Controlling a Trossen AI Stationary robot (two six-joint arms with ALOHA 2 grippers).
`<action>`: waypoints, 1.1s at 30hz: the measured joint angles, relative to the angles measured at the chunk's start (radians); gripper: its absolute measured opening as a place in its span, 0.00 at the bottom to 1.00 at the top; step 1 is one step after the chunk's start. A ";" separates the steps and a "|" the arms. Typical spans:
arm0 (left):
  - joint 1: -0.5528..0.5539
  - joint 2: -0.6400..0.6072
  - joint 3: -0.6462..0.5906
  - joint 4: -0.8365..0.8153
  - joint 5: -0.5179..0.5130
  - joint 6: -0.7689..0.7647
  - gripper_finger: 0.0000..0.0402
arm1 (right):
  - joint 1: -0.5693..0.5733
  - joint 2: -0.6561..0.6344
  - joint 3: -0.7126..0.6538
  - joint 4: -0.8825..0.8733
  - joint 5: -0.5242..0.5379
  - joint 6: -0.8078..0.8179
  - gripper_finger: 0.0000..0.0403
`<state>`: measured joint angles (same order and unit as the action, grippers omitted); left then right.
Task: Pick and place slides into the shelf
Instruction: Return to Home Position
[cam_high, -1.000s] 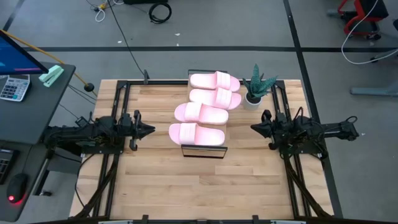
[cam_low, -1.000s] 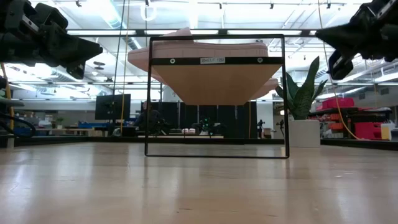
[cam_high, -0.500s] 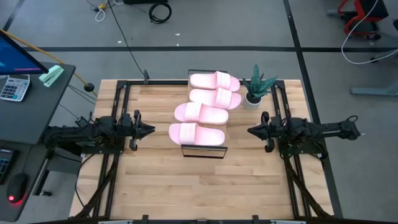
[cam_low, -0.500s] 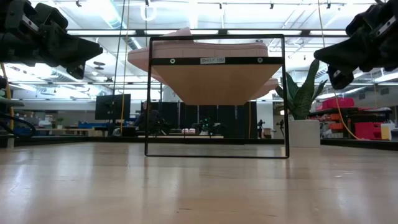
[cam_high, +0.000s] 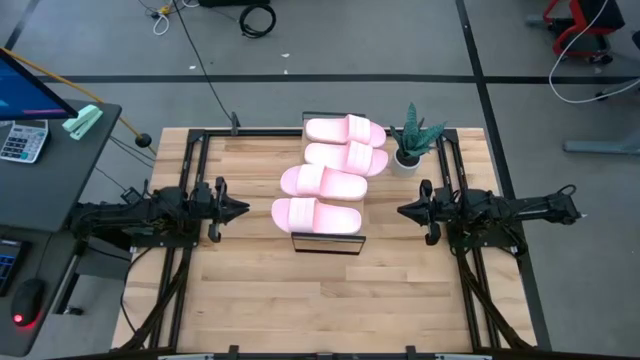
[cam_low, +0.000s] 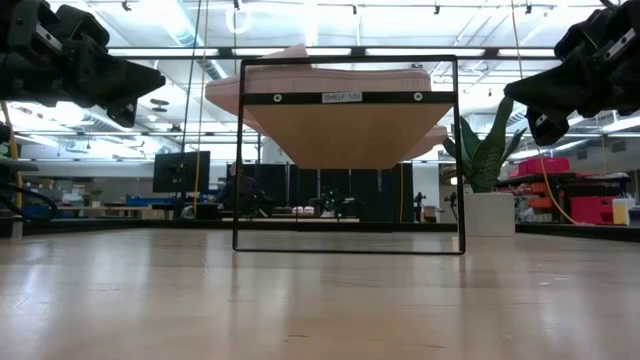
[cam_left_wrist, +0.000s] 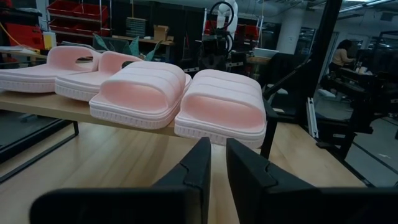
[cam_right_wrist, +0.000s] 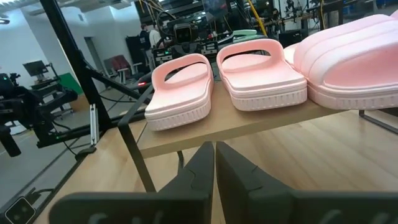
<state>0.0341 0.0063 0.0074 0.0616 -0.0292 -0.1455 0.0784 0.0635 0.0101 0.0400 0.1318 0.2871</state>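
Observation:
Four pale pink slides (cam_high: 330, 170) lie side by side on their soles along the shelf (cam_high: 327, 242), a light-wood board on a thin black frame in the middle of the table. In the low view the shelf board (cam_low: 348, 125) sits raised in its frame. My left gripper (cam_high: 243, 208) hovers left of the shelf, slightly open and empty, facing the two nearest slides (cam_left_wrist: 186, 99). My right gripper (cam_high: 400, 211) hovers right of the shelf, shut and empty, with the slides (cam_right_wrist: 224, 81) and the board edge (cam_right_wrist: 249, 121) ahead of it.
A small potted plant (cam_high: 415, 140) stands at the shelf's far right corner, close to my right arm. Black rails run along both sides of the tabletop (cam_high: 300, 300). Bare wood lies between the shelf and the near edge. A desk with a calculator stands beyond the left edge.
My right gripper has moved a little toward the shelf, to the table's left, and dipped slightly. The left arm, the slides and the shelf have stayed still.

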 joint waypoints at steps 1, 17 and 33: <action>0.000 0.000 0.000 0.000 0.000 0.000 0.14 | 0.000 0.000 0.000 0.000 0.000 0.000 0.06; 0.000 0.000 0.000 0.000 0.000 0.000 0.13 | 0.000 0.000 0.000 -0.001 0.000 0.001 0.06; 0.000 0.000 0.000 0.000 0.000 0.000 0.13 | 0.000 0.000 0.000 -0.002 0.000 0.001 0.06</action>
<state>0.0341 0.0063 0.0074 0.0620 -0.0292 -0.1454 0.0784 0.0639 0.0101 0.0383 0.1322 0.2882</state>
